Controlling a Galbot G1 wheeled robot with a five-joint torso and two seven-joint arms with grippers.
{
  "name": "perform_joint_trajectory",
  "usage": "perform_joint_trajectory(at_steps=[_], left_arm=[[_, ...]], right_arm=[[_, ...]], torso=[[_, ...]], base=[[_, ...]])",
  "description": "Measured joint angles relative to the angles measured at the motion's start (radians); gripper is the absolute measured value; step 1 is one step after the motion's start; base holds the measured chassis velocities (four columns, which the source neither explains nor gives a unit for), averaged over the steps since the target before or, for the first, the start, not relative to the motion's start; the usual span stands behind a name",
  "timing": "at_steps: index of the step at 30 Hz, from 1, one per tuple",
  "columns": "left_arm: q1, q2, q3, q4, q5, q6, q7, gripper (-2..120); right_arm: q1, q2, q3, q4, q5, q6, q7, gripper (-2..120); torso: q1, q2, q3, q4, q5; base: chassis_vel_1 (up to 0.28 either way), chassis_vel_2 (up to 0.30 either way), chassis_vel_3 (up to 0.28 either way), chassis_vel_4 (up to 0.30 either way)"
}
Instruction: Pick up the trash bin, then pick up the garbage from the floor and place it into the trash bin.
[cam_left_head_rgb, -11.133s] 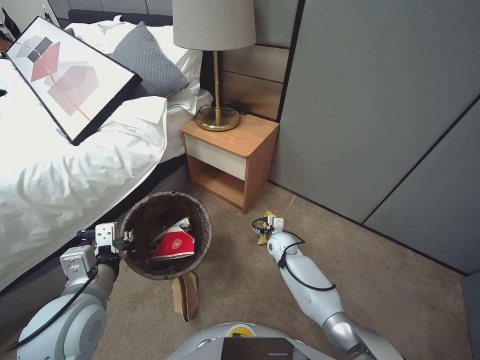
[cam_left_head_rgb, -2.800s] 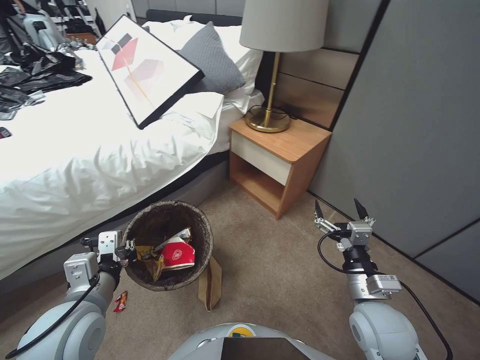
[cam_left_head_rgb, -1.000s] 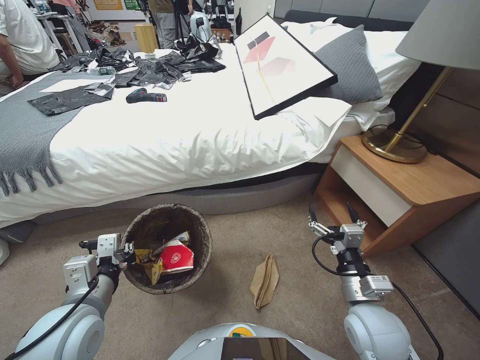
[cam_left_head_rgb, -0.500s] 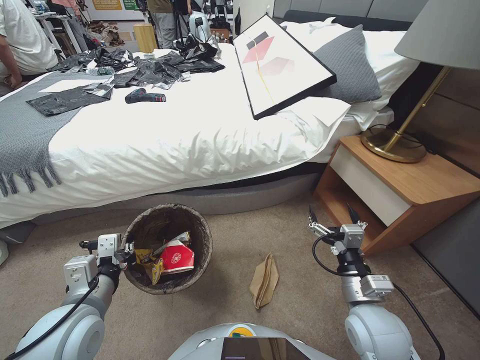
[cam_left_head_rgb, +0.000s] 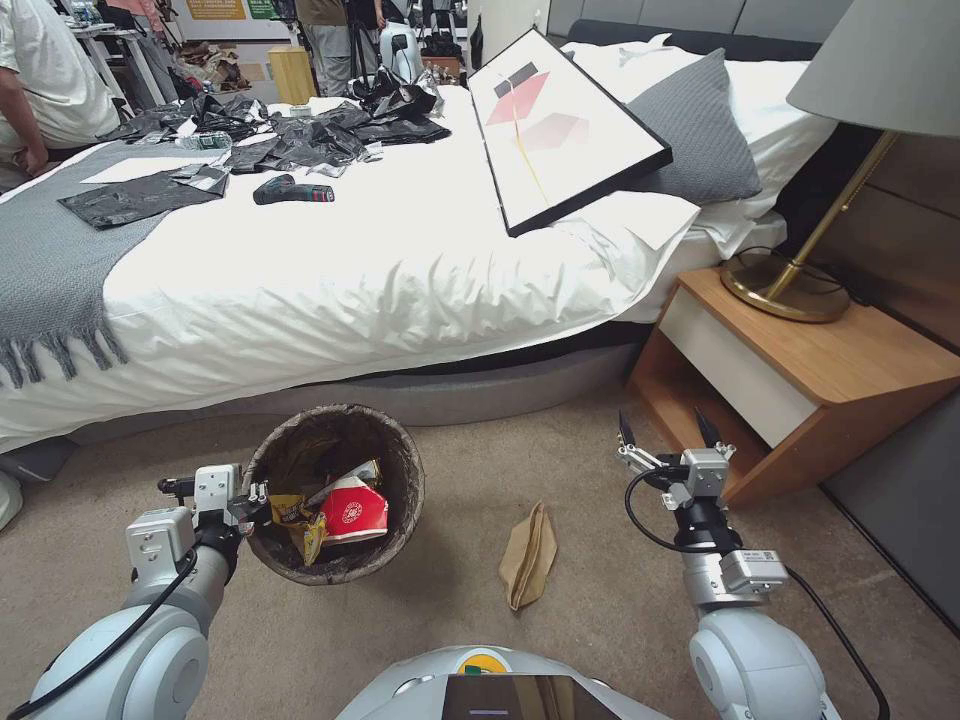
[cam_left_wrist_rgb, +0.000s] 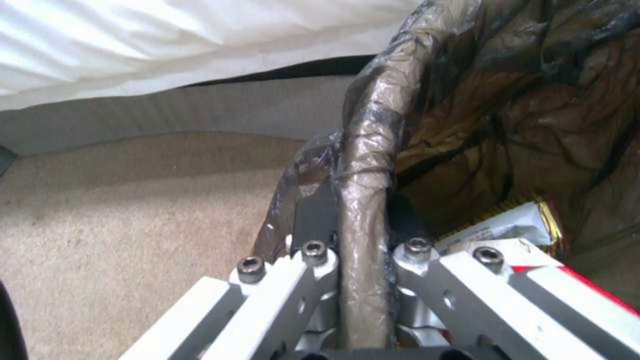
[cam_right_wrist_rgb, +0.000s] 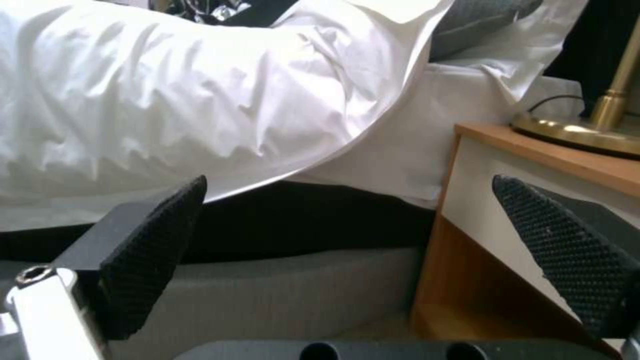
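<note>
My left gripper (cam_left_head_rgb: 256, 497) is shut on the rim of the trash bin (cam_left_head_rgb: 395, 455), and holds the bin above the carpet at lower left. The left wrist view shows the bag-wrapped rim (cam_left_wrist_rgb: 363, 200) pinched between the fingers. Inside the bin lie a red-and-white wrapper (cam_left_head_rgb: 350, 512) and a yellow snack packet (cam_left_head_rgb: 298, 525). A brown paper piece of garbage (cam_left_head_rgb: 528, 556) lies flat on the carpet between my arms. My right gripper (cam_left_head_rgb: 664, 428) hangs open and empty, above and to the right of the paper; its pads (cam_right_wrist_rgb: 153, 240) stand wide apart.
The bed (cam_left_head_rgb: 330, 280) with a white duvet runs across the back, its base close behind the bin. A wooden nightstand (cam_left_head_rgb: 830, 370) with a brass lamp (cam_left_head_rgb: 790, 285) stands just right of my right gripper. Carpet lies open around the paper.
Over the earlier frames the view swung left along the bed and a yellow packet joined the wrapper in the bin. In the last second both arms and the paper stay put.
</note>
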Motion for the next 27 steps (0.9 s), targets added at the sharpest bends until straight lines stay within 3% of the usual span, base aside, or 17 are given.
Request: perform_joint_trajectory(at_steps=[27], left_arm=[[-0.007,-0.004,0.005,0.0,0.001,0.0,0.001,3]], right_arm=[[0.006,-0.003,-0.003,-0.013,-0.005,0.002,0.0,100]], torso=[[0.0,0.0,0.0,-0.0002,0.0]], base=[[0.087,-0.087,-0.09,0.086]])
